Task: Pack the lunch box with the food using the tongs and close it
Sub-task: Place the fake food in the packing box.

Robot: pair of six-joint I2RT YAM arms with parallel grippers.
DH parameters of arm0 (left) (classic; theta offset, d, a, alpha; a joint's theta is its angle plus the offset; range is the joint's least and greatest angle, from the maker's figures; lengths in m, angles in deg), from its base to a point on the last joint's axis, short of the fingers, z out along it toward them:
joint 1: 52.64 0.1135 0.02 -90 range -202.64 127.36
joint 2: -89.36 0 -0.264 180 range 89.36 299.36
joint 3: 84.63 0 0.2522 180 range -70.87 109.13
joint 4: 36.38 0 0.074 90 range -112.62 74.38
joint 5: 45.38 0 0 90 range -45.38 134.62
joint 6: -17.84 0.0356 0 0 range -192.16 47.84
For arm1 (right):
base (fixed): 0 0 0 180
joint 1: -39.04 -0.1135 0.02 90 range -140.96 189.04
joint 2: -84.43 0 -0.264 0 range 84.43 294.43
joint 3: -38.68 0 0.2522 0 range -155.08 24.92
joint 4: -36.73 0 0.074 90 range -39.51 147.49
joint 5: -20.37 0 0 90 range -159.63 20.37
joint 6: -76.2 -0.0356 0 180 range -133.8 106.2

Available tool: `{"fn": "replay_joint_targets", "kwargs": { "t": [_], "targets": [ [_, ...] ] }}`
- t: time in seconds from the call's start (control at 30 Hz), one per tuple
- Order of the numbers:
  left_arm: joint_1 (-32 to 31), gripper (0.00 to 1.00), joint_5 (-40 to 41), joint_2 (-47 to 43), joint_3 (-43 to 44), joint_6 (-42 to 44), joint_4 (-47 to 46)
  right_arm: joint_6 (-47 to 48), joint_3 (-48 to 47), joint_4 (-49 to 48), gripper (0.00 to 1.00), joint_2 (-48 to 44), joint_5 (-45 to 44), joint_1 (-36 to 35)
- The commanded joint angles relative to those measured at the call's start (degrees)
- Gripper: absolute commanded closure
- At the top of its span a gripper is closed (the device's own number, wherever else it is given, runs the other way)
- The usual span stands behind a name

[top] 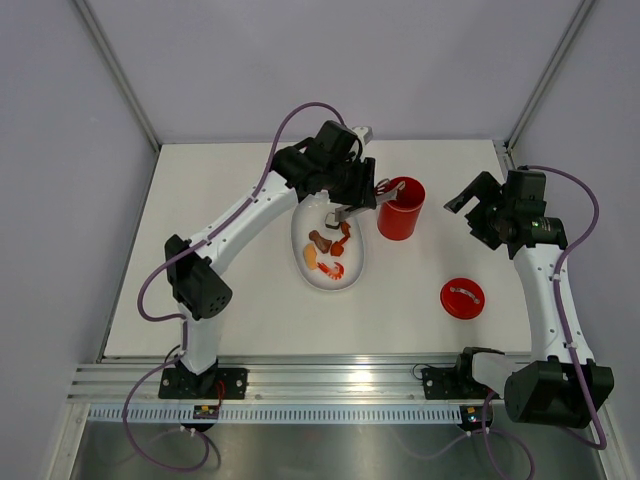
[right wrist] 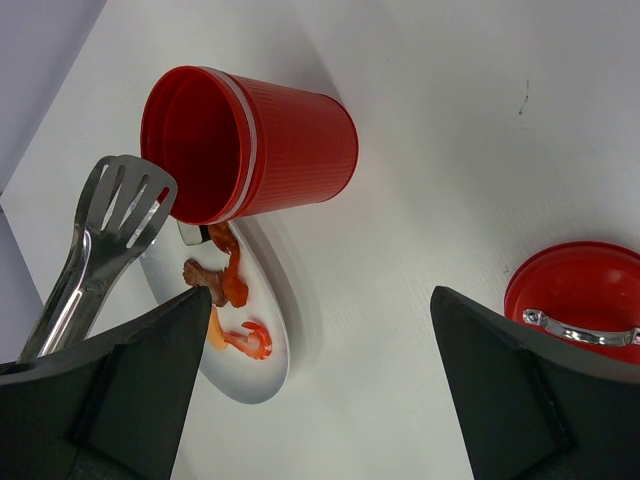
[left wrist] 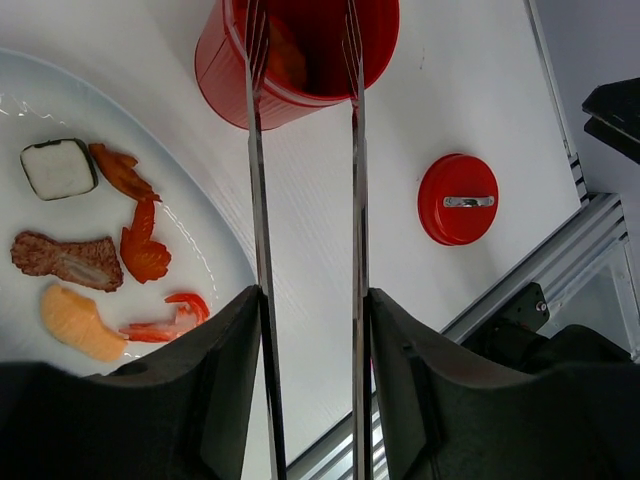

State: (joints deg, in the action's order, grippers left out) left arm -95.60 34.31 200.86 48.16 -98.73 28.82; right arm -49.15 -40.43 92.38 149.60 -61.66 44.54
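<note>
White bench (top: 220, 300) carries the plate (top: 345, 281), with the upright red lunch box (top: 400, 212) just beside it. Your left jaws pinch the tongs (left wrist: 355, 250), their 2 arms apart over the box mouth; your right jaws hang spread and empty. Lift straight up, clear of the rim. The lid (top: 462, 298) lies well apart, and more food (left wrist: 75, 262) lies on the plate.

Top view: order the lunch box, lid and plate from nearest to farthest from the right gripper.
1. Lunch box: just left of the right gripper, level with it.
2. Lid: straight below it in the view, toward the arm bases.
3. Plate: farthest left, beyond the lunch box.
</note>
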Motion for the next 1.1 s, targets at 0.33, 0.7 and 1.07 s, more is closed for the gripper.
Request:
{"fn": "replay_joint_targets", "kwargs": {
  "t": [0.33,0.7,1.07],
  "targets": [
    [-0.4,0.7,1.2,-7.9,-1.1,1.9,-4.8,0.5,-1.8,-0.6,0.0,-0.9,-0.9,-0.6],
    [0.3,0.56,22.8,-15.6,-15.4,4.2,1.2,0.3,-0.9,-1.6,0.01,-0.4,-0.1,-0.6],
    [0.9,0.43,21.9,-11.7,-22.2,3.4,-1.3,0.5,-0.8,-1.5,0.01,-0.4,-0.1,-0.6]
  ]
}}
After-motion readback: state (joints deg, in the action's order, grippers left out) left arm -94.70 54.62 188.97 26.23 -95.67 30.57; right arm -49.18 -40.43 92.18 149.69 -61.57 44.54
